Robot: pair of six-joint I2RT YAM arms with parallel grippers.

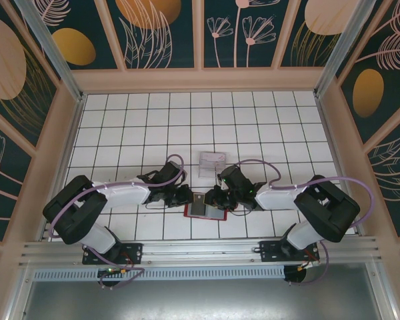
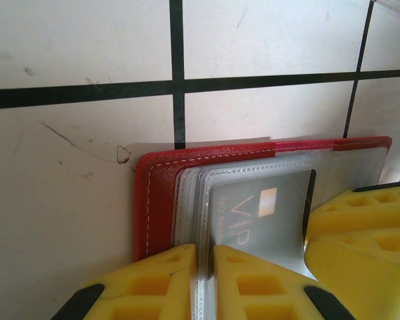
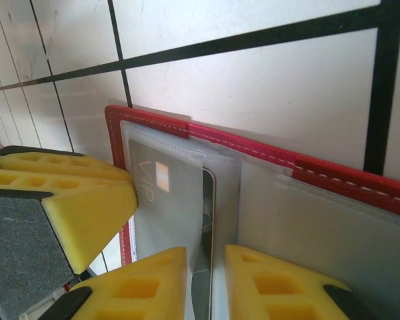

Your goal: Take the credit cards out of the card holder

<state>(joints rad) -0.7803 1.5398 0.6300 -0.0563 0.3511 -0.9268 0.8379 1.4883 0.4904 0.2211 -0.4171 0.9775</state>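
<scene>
Left end effector (image 2: 203, 287) clamps clear sleeves of the card holder (image 2: 150, 200), low in frame; right end effector (image 3: 213, 287) straddles the credit card (image 3: 167, 200) edge, grip unclear. Pinching sleeve too could drag the holder.

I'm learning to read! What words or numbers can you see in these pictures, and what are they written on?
"VIP": big pale letters on the grey credit card, which sits in a clear sleeve of the red card holder.
A small line of print beside "VIP" on the same card: too small and blurred to read.
Nothing else readable.
</scene>
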